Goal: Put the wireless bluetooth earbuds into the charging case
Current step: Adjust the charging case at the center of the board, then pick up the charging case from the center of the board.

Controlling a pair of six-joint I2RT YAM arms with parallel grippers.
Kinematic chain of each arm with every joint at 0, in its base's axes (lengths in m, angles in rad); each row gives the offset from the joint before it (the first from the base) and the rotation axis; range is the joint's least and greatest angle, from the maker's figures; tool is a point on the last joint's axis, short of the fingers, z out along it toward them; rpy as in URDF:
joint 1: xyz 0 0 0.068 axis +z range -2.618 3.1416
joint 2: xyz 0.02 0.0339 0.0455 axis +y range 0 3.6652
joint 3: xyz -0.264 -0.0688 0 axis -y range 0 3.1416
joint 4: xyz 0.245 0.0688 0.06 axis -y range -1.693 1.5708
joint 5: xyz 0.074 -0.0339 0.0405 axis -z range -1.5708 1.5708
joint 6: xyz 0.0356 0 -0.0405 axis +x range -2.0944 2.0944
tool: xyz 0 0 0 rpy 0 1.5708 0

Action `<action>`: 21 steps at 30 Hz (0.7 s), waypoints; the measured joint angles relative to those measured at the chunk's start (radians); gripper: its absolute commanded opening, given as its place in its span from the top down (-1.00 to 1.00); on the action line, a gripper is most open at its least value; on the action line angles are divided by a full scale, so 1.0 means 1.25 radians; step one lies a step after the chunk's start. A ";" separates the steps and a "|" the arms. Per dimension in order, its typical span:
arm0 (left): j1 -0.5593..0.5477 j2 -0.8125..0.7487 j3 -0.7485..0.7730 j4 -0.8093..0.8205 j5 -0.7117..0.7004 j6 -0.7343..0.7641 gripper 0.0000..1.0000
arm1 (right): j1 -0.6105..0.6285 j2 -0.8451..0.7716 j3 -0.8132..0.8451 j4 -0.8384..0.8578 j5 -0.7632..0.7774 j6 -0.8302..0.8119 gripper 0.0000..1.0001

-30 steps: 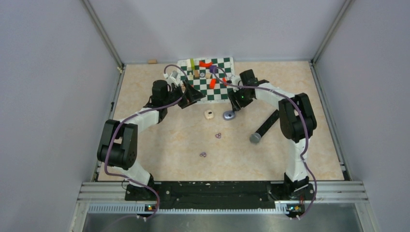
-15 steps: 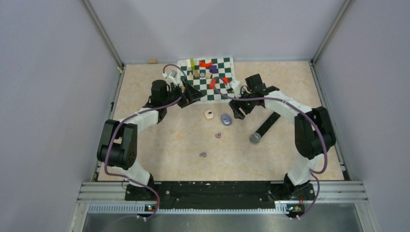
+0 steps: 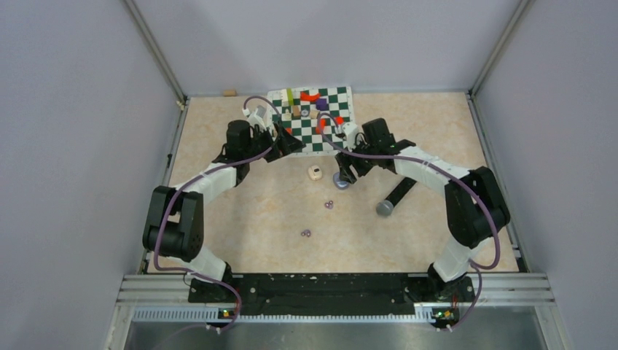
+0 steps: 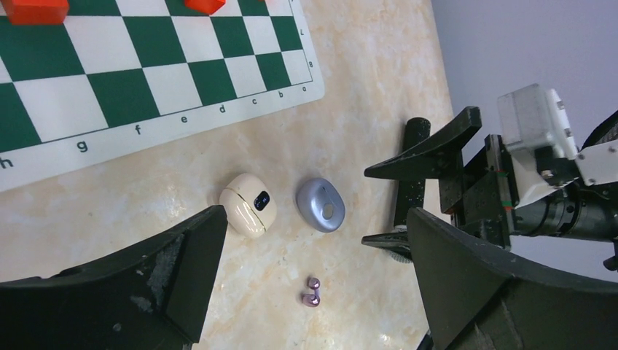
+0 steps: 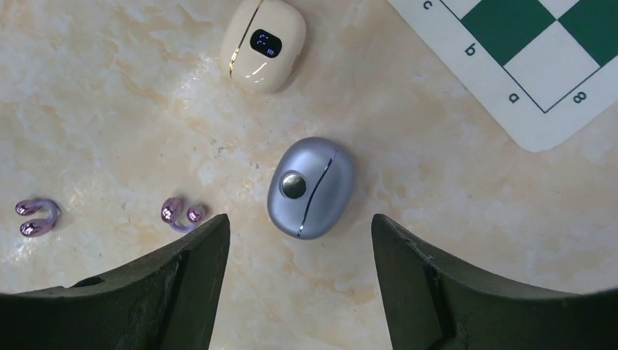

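— How does the right claw (image 5: 299, 222) stand?
— It is spread wide and grips nothing. Its wrist view shows the lavender case (image 5: 311, 187) lying closed on the table between the two fingers, with a gap on either side.
— And the earbuds (image 5: 183, 214)?
— Both lie loose on the table, outside the case. One is just beside the case, close to one finger of the right claw. The second earbud (image 5: 36, 216) lies farther off on that same side.
— The left claw (image 4: 317, 219)?
— It is wide open too and empty, by the near edge of the chessboard (image 4: 146, 87), and its camera takes in both cases.
— What else lies close?
— A cream case (image 5: 263, 44) with a small dark display sits near the lavender one, apart from it, toward the chessboard. A black microphone (image 3: 397, 195) lies on the table on the right arm's side.
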 measured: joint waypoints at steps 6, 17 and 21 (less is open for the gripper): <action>0.005 -0.004 0.033 -0.054 -0.012 0.041 -0.97 | 0.029 0.053 -0.004 0.017 0.054 0.026 -0.42; 0.010 -0.007 0.037 -0.094 -0.029 0.065 -0.98 | 0.046 0.089 -0.014 0.017 0.119 0.029 -0.32; 0.013 -0.007 0.037 -0.095 -0.031 0.065 -0.97 | 0.065 0.089 -0.014 0.017 0.132 0.027 -0.21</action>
